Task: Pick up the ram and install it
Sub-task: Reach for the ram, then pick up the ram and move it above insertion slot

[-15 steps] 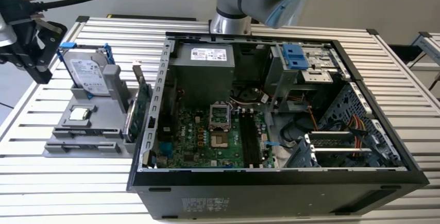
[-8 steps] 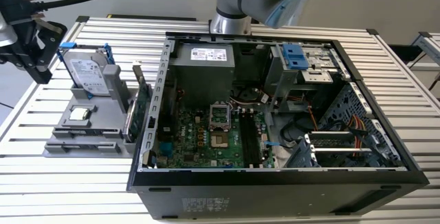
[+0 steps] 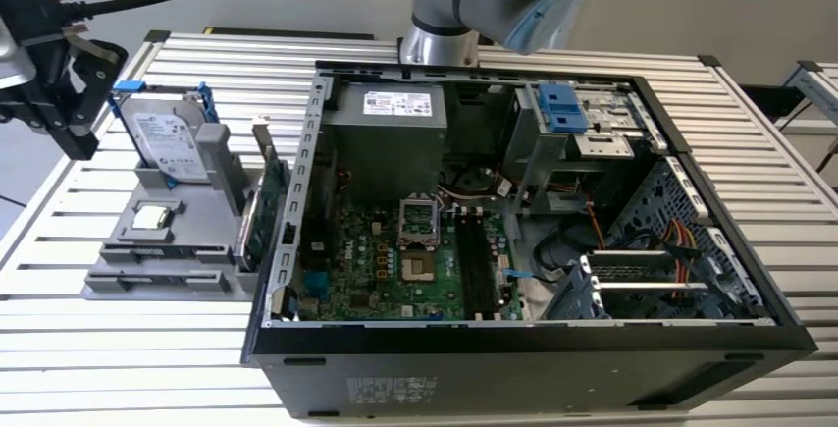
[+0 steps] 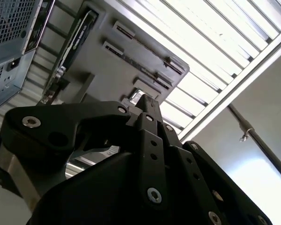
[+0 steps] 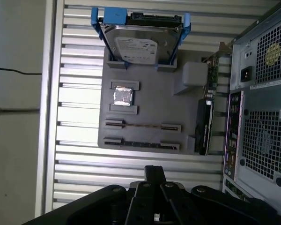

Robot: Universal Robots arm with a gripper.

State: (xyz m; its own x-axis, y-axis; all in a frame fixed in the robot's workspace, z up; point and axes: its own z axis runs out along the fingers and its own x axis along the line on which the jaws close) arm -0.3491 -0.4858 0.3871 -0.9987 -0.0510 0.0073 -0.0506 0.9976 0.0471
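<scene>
Over the slatted table (image 5: pixel 79 161), the tool (image 5: pixel 154 171) hangs pressed together, empty, apart from the ram (image 5: pixel 143 125) in the grey tray (image 5: pixel 152 105)

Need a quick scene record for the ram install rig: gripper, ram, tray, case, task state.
gripper: above the slatted table, just off the tray's edge, apart from the ram
ram: thin strip on edge in a tray slot, not picked up
tray: grey, to the exterior view's left of the case
also on tray: hard drive with blue clips, processor chip, expansion card
case: side open, motherboard exposed
task state: ram not yet grasped
</scene>
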